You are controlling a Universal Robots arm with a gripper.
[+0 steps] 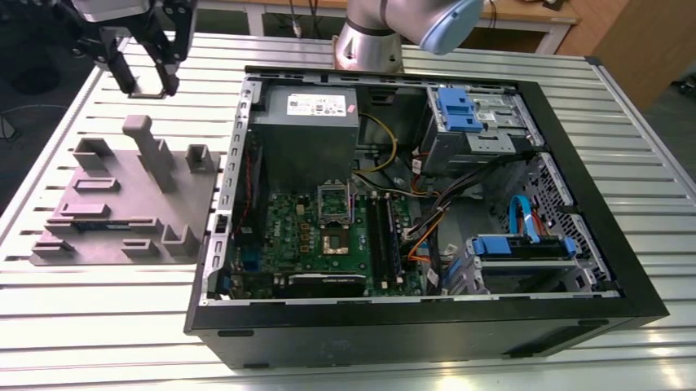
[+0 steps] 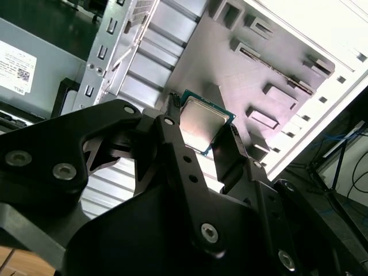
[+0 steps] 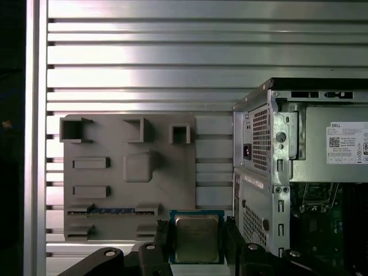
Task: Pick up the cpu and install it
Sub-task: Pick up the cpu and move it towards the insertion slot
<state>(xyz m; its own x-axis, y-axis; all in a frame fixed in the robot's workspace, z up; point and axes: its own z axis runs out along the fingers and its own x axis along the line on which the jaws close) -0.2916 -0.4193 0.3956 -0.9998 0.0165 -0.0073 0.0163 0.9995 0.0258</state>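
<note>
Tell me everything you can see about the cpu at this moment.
The cpu is a small flat square chip: a silver metal top with a thin green-blue rim. The gripper is shut on it, one black finger on each of two opposite edges, top facing the wrist cameras. It is held off the slatted table, near the grey tray, outside the computer case. Its underside is hidden.

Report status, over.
Pincer shut on cpu. Cpu aloft near grey fixture, outside computer case. Case open-topped, motherboard exposed.
</note>
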